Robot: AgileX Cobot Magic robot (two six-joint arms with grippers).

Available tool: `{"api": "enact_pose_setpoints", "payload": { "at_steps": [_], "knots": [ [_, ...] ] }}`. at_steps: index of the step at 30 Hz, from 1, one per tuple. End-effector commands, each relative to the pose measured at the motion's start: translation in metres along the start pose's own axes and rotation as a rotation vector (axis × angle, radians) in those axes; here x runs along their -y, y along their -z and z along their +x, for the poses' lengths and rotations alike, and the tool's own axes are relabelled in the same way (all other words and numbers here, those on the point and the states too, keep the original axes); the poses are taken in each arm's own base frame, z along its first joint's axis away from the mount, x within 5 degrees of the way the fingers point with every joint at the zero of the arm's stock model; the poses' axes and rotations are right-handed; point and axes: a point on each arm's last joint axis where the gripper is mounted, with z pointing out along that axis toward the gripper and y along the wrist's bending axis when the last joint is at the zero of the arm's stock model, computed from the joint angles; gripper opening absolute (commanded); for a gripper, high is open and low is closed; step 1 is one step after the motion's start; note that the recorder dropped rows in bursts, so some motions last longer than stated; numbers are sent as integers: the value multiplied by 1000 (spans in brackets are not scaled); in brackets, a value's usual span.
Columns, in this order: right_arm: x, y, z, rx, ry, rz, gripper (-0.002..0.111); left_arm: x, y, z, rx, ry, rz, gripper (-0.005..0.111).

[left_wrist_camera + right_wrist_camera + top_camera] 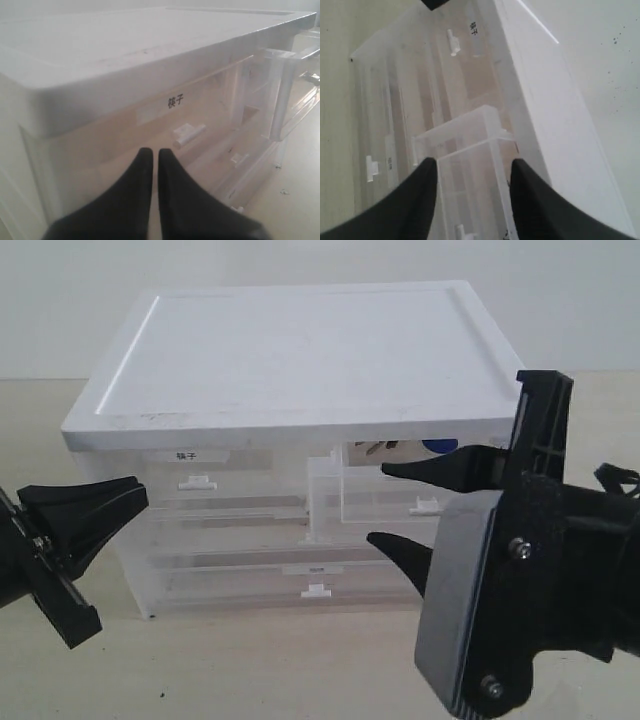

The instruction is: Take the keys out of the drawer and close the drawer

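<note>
The drawer (365, 495), clear plastic with a small white tab handle (425, 507), stands pulled out of the top right of the white-topped cabinet (300, 350). Inside it, under the lid's edge, lie the keys (372, 450) with their blue fob (437, 446). My right gripper (378, 503) is open in front of the drawer, one finger above and one below its front. The right wrist view shows the drawer (465, 145) between the spread fingers of that gripper (474, 164). My left gripper (142, 492) (151, 152) is shut and empty, just in front of the twin drawer with the bold label (175, 101).
Below the two half-width drawers are full-width drawers (315, 590) with white tab handles. The cabinet stands on a pale tabletop (250, 660). The open drawer (295, 85) juts out beyond the cabinet front in the left wrist view.
</note>
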Motion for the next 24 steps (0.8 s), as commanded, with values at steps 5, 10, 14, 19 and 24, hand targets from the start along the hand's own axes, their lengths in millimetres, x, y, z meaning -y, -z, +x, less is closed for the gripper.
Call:
{"api": "enact_pose_setpoints", "payload": {
  "at_steps": [5, 10, 14, 19, 24],
  "knots": [
    [19, -1, -25, 80, -198, -7, 40, 1, 0, -1, 9, 0, 16, 5],
    [55, 2, -41, 109, -474, 124, 40, 3, 0, 0, 6, -4, 30, 5],
    [85, 6, -19, -201, -486, 329, 40, 3, 0, 0, 5, -5, 34, 5],
    [116, 34, 13, -653, -581, 746, 40, 3, 0, 0, 6, -5, 32, 5],
    [117, 38, 8, -630, -587, 745, 30, 3, -1, -1, 7, -8, 37, 5]
  ]
}}
